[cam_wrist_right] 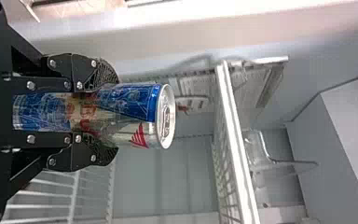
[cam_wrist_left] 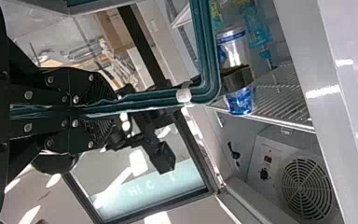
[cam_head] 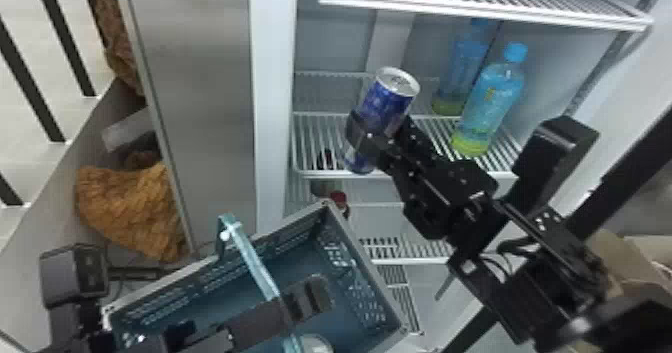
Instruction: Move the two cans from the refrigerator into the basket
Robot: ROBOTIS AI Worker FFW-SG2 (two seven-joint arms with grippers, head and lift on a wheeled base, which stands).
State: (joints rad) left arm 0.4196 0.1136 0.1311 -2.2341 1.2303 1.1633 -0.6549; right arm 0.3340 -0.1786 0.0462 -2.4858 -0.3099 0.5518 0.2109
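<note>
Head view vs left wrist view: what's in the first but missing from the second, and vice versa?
Head view: the basket's floor, brown fuzzy material left of the refrigerator, a red-topped item on a lower shelf.
Left wrist view: a round fan grille, a lit panel.
Both: the can in the right gripper, the basket handle, wire shelving, blue-green bottles.

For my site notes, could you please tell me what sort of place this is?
It looks like the front of an open refrigerator, indoors: a white wire shelf spans its pale interior, a blue-capped bottle stands inside, and there is a round fan grille.
</note>
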